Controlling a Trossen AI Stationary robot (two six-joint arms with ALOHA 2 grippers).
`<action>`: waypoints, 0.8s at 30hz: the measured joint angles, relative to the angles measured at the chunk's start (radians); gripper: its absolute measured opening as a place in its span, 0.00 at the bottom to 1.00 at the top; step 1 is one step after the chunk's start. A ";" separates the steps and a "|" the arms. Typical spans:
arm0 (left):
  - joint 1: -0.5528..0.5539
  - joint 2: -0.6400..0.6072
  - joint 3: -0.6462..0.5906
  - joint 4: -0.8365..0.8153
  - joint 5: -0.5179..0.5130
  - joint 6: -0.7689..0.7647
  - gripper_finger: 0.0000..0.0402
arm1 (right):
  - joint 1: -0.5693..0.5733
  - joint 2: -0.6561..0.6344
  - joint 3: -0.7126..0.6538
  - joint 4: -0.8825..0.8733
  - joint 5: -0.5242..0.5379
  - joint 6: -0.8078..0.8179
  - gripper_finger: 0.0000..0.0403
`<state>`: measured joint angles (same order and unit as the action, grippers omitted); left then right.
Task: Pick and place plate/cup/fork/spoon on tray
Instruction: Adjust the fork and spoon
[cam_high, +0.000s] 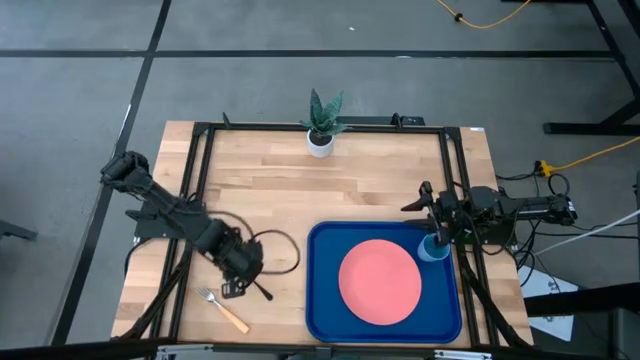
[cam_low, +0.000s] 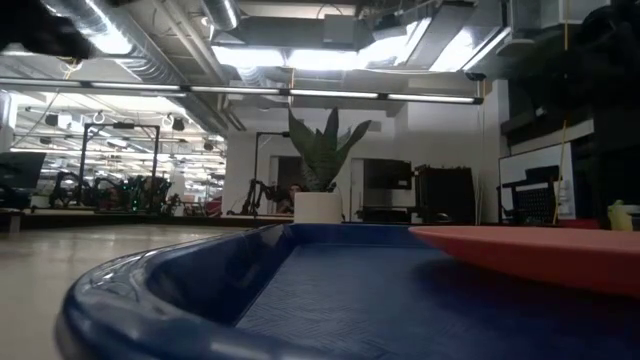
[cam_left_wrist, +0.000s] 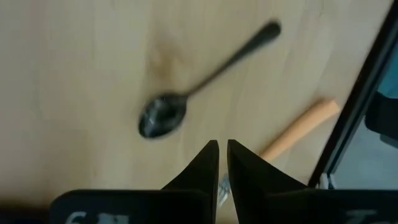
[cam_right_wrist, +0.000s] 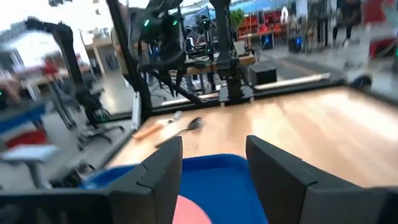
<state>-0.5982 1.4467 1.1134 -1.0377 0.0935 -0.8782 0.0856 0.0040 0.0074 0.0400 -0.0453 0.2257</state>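
1. Tray (cam_high: 322, 300) is seen at the table's front right, with the plate (cam_high: 379, 281) lying flat inside it.
2. Cup (cam_high: 434, 247) is set in the tray's far right corner, just beside the plate; the right gripper (cam_high: 437, 235) is held above it, jaws partly open.
3. Left gripper (cam_left_wrist: 222, 163) is held low over the wood, jaws nearly closed and empty, near the spoon (cam_left_wrist: 198, 88) and fork (cam_left_wrist: 300, 128).

The high view looks straight down on the whole tabletop (cam_high: 300, 180). The low view sits at surface height, close against the tray (cam_low: 150, 300) rim. Both share the potted plant (cam_high: 322, 125). The left wrist view looks down closely at the spoon (cam_left_wrist: 186, 99).
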 joint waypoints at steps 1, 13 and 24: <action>-0.021 0.000 -0.013 0.009 0.000 -0.028 0.07 | 0.000 0.000 0.000 0.000 0.000 0.029 0.45; -0.194 0.000 -0.061 0.040 -0.131 -0.352 0.07 | 0.000 0.000 0.000 0.081 0.003 0.155 0.45; -0.319 0.090 -0.062 0.147 0.038 -0.714 0.07 | 0.000 0.000 0.000 0.268 0.002 -0.022 0.45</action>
<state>-0.9174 1.5368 1.0515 -0.8903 0.1314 -1.5917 0.0853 0.0040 0.0071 0.3077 -0.0433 0.2033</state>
